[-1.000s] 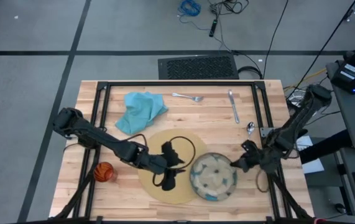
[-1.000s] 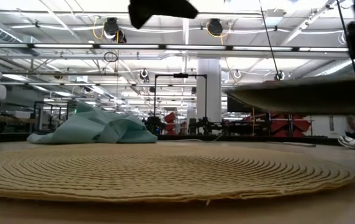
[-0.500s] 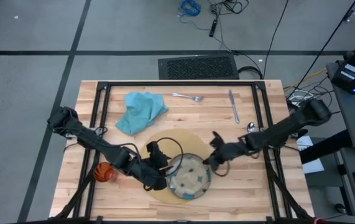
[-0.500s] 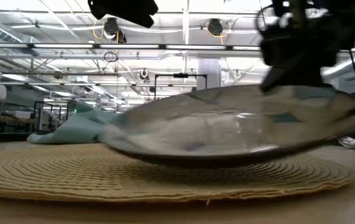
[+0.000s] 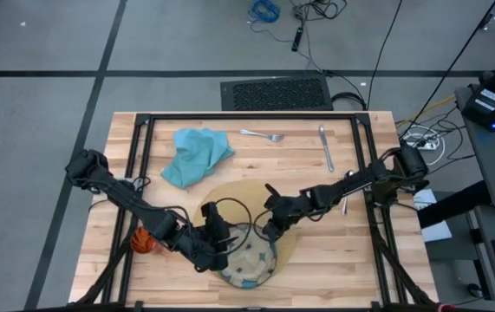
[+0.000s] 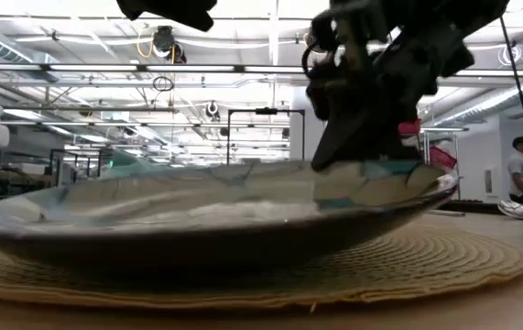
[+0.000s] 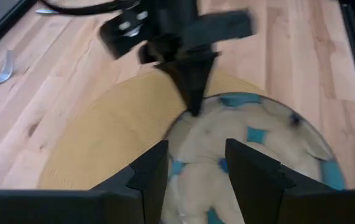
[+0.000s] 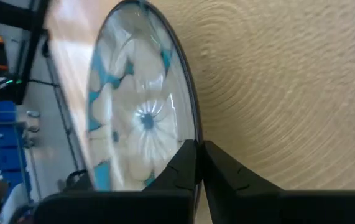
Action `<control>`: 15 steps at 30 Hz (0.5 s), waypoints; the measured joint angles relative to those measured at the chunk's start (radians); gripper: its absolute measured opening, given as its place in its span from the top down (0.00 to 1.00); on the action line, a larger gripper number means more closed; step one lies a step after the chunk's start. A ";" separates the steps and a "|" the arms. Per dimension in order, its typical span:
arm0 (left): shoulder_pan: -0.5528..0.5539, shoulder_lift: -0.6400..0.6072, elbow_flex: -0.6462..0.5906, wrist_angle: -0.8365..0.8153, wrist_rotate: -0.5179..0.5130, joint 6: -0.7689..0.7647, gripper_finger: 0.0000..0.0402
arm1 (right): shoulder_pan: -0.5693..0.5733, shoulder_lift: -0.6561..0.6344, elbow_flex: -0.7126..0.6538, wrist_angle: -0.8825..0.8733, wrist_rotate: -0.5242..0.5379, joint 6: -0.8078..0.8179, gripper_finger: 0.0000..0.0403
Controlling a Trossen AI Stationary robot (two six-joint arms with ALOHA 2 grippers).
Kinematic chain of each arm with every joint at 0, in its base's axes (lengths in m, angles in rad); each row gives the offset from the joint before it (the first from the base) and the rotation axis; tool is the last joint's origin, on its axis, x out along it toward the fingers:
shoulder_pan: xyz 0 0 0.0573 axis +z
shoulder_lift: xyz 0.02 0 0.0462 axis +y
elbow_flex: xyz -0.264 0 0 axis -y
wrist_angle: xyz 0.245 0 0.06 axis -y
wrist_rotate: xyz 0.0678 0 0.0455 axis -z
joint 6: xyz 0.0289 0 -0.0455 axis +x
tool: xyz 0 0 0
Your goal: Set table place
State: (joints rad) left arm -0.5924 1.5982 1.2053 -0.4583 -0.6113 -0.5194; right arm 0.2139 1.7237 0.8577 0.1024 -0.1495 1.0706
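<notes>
Carried leftward and lowered over the mat [image 5: 230, 201], plate [image 5: 245, 264] stays rim-pinched by right fingers [image 5: 266, 230]; left's apart.

Left end effector [image 7: 193, 171] hovers open over plate [image 7: 270, 149] above mat [image 7: 112, 134].

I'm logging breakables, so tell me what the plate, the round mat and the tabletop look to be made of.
Plate: probably glazed ceramic; its pale petal pattern with blue patches shines and reflects light.
Round mat: looks like woven straw or similar fibre, matte tan, with concentric ridges in the right wrist view.
Table: light wooden planks with visible seams and grain, edged by a black frame, probably metal.
</notes>
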 joint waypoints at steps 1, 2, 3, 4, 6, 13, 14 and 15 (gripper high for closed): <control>-0.004 0.000 0.000 0.001 0.000 0.000 0.64 | -0.008 0.008 0.000 0.000 0.000 -0.006 1.00; -0.008 0.000 0.000 0.002 0.000 -0.004 0.64 | -0.018 0.013 0.000 0.000 0.001 -0.013 1.00; -0.011 0.000 0.000 0.001 0.000 -0.010 0.64 | -0.027 0.017 0.000 0.000 0.001 -0.020 1.00; -0.013 0.000 0.000 0.000 0.000 -0.018 0.64 | -0.035 0.021 0.000 0.002 0.001 -0.028 1.00; -0.019 0.000 0.000 0.000 0.000 -0.025 0.64 | -0.047 0.030 0.000 0.002 0.001 -0.039 1.00; -0.027 0.001 0.000 0.000 -0.003 -0.026 0.64 | -0.056 0.035 0.000 -0.006 0.003 -0.054 0.94; -0.026 0.001 0.000 0.000 -0.005 -0.026 0.64 | -0.056 0.035 -0.001 -0.011 0.004 -0.055 0.91; -0.025 0.001 0.000 0.001 -0.007 -0.026 0.64 | -0.057 0.035 -0.001 -0.015 0.005 -0.060 0.88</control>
State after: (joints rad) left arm -0.6178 1.5990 1.2049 -0.4574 -0.6187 -0.5453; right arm 0.1570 1.7588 0.8564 0.0875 -0.1446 1.0103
